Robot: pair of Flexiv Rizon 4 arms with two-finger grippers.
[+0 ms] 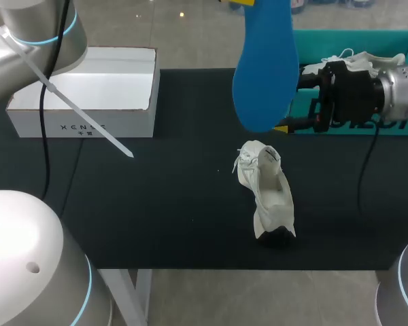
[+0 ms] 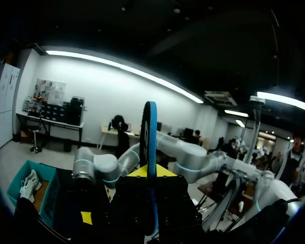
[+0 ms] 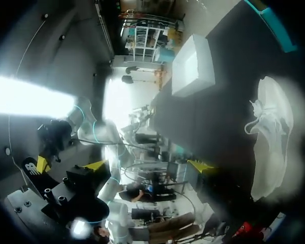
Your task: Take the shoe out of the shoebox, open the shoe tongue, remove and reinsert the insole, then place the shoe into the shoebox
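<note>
Insole [image 1: 264,68], blue, hides part of right gripper [image 1: 298,97] in head view. Left gripper [image 1: 248,2] nearly cut off at far edge, only yellow sliver showing. Left wrist view: dark fingers hard to make out, clamped on insole, which stands edge-on, raised high above table [image 1: 156,204]. Right gripper's 2 fingers spread wide, holding nothing. White shoe [image 1: 266,193] lies on black table near middle, opening gaping, laces at far end. Teal shoebox [image 1: 347,35] behind right gripper, 2nd shoe [image 1: 350,60] inside. White box [image 1: 88,88] at far left.
</note>
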